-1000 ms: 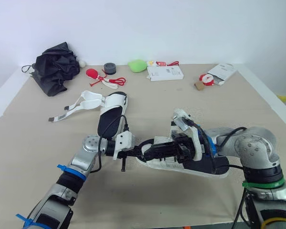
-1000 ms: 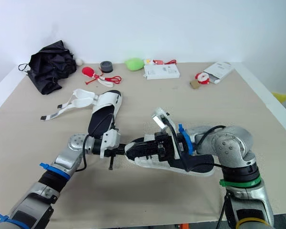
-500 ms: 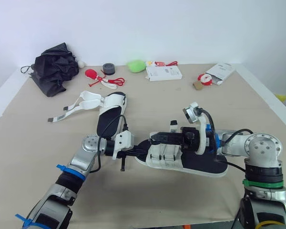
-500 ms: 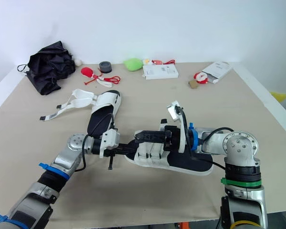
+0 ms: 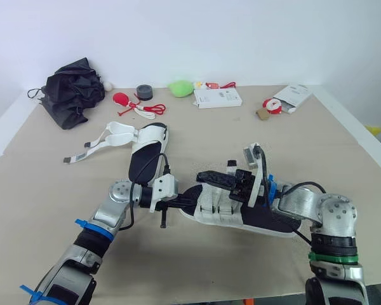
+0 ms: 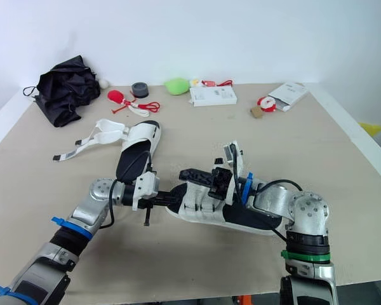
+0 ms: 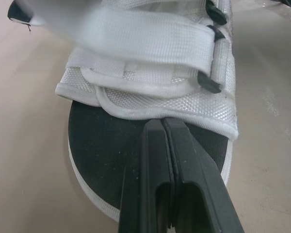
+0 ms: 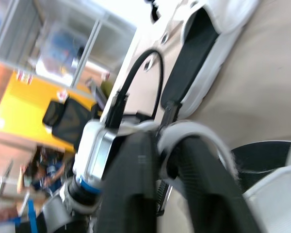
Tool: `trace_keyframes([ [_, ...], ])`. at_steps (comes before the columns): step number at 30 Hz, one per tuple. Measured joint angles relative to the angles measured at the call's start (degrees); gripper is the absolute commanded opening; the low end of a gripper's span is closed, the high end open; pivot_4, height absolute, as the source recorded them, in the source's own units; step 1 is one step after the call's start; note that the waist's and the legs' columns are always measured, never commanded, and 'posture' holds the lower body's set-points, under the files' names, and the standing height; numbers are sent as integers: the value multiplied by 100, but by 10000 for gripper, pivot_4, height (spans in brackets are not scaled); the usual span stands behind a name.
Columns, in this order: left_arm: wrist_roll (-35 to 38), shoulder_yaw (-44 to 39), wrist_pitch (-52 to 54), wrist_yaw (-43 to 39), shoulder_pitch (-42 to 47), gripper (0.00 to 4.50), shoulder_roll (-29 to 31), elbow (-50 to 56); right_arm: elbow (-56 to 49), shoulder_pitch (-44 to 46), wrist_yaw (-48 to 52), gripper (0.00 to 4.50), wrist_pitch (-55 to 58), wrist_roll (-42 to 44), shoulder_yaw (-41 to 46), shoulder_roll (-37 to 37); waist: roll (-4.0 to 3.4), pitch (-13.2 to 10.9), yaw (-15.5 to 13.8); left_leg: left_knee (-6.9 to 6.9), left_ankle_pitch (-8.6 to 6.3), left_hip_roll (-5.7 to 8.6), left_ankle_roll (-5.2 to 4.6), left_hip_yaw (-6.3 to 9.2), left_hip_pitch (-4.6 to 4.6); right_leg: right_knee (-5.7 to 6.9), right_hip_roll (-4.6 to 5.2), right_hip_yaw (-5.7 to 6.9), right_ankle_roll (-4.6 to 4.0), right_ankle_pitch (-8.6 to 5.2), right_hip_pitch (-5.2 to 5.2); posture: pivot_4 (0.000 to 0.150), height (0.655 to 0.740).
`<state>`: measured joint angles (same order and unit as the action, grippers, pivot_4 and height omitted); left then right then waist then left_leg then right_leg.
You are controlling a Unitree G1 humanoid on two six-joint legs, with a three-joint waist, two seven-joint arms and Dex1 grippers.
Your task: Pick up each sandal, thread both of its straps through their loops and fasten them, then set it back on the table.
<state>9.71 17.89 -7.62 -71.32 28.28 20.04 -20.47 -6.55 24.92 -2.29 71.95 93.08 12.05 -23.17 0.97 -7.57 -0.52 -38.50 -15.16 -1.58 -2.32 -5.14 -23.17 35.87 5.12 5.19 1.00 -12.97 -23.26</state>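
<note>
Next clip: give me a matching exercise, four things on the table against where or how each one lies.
Things:
1. near sandal
2. far sandal
3. black umbrella
4. white box

Places or states:
A. far left corner of the table
B. straps loose, trailing to the robot's left
C. nearest the robot, straps lying across it
D. far edge, beside the green object

Pairs: 1-C, 2-B, 3-A, 4-D

The near sandal — its heel end, toward three o'clock, lies partly hidden under the right arm. The right gripper's fingers are a blur in its wrist view. Red-and-white bits at eleven o'clock — too small to tell.
</note>
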Motion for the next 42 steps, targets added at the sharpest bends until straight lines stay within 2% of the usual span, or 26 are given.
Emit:
trace_keyframes([
  [5,0,-2,0,7,-49,0,34,75,-673,-431,-573,17661,-630,864,16,-154,1,2,3,5,-1,-1,0,3,1,0,-8,-13,6,-6,0,1500,7400],
  [12,2,-5,0,3,-53,0,61,84,-1231,-751,-631,17661,-1009,996,-108,-547,-1,4,13,6,-1,-6,0,3,4,0,-15,-18,16,-15,0,1500,7400],
  [14,2,-5,0,-1,-48,0,69,76,-1460,-462,-338,17661,-564,574,-605,-1320,-14,6,19,7,-1,-6,0,-6,5,0,-14,-26,16,-15,-5,1500,7400],
  [17,1,-6,0,-13,-27,0,78,49,-1430,-36,-142,17661,-226,195,-973,-1709,-13,6,21,6,0,-7,0,-5,6,1,-15,-22,14,-14,-6,1500,7400],
  [18,2,7,-1,-38,20,0,73,-2,-1218,560,177,17661,101,-269,-1354,-2003,-12,5,16,5,1,-8,-3,-1,5,1,-15,-16,12,-14,-7,1500,7400],
  [19,2,18,-1,-54,43,0,59,-23,-1153,759,315,17661,202,-458,-1451,-2098,-10,6,11,6,1,-8,-3,0,5,1,-16,-15,11,-15,-7,1500,7400],
  [20,10,22,-5,-129,86,0,57,-69,-947,1366,937,17661,474,-1076,-1927,-2314,-12,7,7,7,1,-9,-3,3,3,3,-17,-13,2,-19,-9,1500,7400],
  [21,10,28,-5,-139,97,0,54,-74,-923,1422,1006,17661,497,-1149,-1956,-2320,-10,8,6,9,1,-9,-3,5,2,3,-17,-10,0,-20,-9,1500,7400],
  [23,22,25,-9,-169,119,0,48,-113,-667,1971,1666,17661,561,-1883,-2545,-2393,-12,8,4,8,1,-9,-3,5,-1,4,-16,-10,-3,-21,-12,1500,7400],
  [28,27,22,-21,-164,127,0,-3,-154,167,2761,3096,17661,283,-3503,-3616,-2320,-10,7,1,5,1,-7,-2,5,-6,4,-6,2,-7,-18,-13,1500,7400],
  [31,30,16,-28,-153,119,0,-9,-155,870,3231,3881,17661,11,-4408,-4121,-1948,-11,8,5,4,1,-7,-3,1,-4,7,-3,3,-23,-8,-15,1500,7400],
  [36,30,4,-35,-148,110,0,-4,-155,1601,3576,4560,17661,-206,-5139,-4401,-1508,-11,7,6,1,1,-7,-2,-1,-3,14,1,8,-50,7,-16,1500,7400],
  [42,30,8,-35,-114,99,0,-15,-152,2035,3913,5199,17661,-261,-5590,-4380,-1122,-11,7,6,-1,1,-6,-2,0,-2,17,4,11,-54,9,-15,1500,7400],
])
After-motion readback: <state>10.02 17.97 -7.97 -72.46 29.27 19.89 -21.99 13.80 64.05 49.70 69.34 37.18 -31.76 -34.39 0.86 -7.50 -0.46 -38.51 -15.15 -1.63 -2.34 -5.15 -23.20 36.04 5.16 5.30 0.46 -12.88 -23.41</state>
